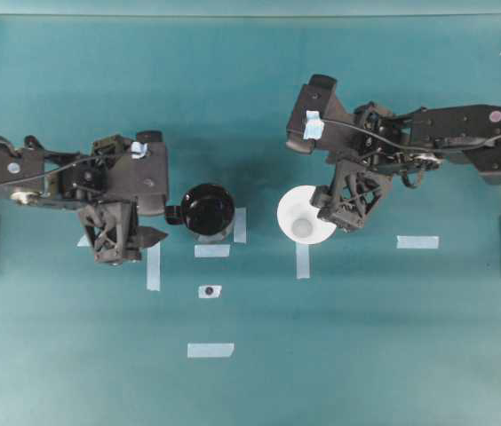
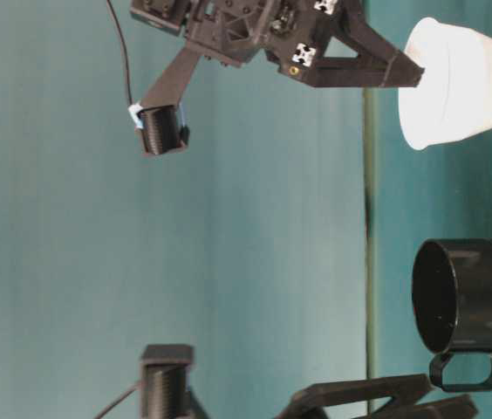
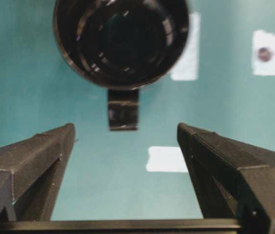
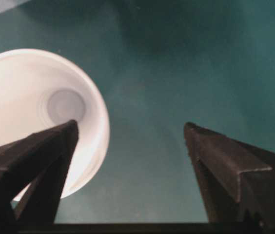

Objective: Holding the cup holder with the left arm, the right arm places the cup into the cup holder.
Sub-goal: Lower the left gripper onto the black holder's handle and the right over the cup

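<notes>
Revealing the cup holder's [image 2: 468, 297] handle as a loop: table-level view only.

Flat teal matte table surface [image 1: 73, 355]: showing plain and unpatterned; small glossy black round cylindrical cup holder [image 1: 207, 209]: gleaming with pale reflections inside; plain white conical paper cup [image 1: 299, 213]: showing a greyish round base within; pale light-blue rectangular tape strips [image 1: 417, 241]: lying scattered over the teal; one small pale tape square [image 1: 209, 291]: bearing a dark dot; matte black left arm [image 1: 55, 173] and matte black right arm [image 1: 464, 133]: each wearing a light-blue tape patch
</notes>
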You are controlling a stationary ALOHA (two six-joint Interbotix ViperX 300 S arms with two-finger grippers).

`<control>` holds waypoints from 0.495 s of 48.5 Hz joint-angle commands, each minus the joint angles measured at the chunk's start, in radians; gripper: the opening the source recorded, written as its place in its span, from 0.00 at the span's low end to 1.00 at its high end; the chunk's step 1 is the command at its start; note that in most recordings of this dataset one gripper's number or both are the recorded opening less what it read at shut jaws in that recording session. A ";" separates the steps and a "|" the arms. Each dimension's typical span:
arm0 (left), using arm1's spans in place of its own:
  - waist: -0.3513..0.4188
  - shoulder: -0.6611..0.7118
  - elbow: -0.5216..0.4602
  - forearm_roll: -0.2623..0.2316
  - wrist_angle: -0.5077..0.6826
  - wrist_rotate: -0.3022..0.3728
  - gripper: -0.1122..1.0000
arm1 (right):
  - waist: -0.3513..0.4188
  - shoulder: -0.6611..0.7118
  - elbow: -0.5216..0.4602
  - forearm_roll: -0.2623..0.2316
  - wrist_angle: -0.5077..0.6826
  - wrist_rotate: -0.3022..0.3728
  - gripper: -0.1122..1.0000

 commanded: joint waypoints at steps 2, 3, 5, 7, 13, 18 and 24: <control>0.006 0.017 -0.018 0.002 -0.032 0.002 0.95 | -0.003 -0.009 -0.020 0.000 -0.002 -0.003 0.93; 0.006 0.023 -0.020 0.002 -0.037 0.002 0.95 | -0.003 -0.005 -0.021 -0.002 -0.002 -0.003 0.93; 0.008 0.034 -0.021 0.002 -0.051 0.002 0.95 | -0.003 -0.002 -0.020 -0.002 -0.002 -0.005 0.93; 0.009 0.044 -0.025 0.003 -0.060 0.002 0.95 | -0.003 0.003 -0.021 -0.002 -0.002 -0.005 0.93; 0.015 0.074 -0.043 0.003 -0.066 0.002 0.95 | -0.003 0.012 -0.021 -0.002 -0.002 -0.005 0.93; 0.018 0.089 -0.061 0.003 -0.066 0.003 0.95 | -0.005 0.018 -0.021 -0.002 -0.005 -0.003 0.93; 0.021 0.097 -0.074 0.002 -0.064 0.003 0.95 | -0.005 0.023 -0.021 -0.002 -0.006 -0.003 0.93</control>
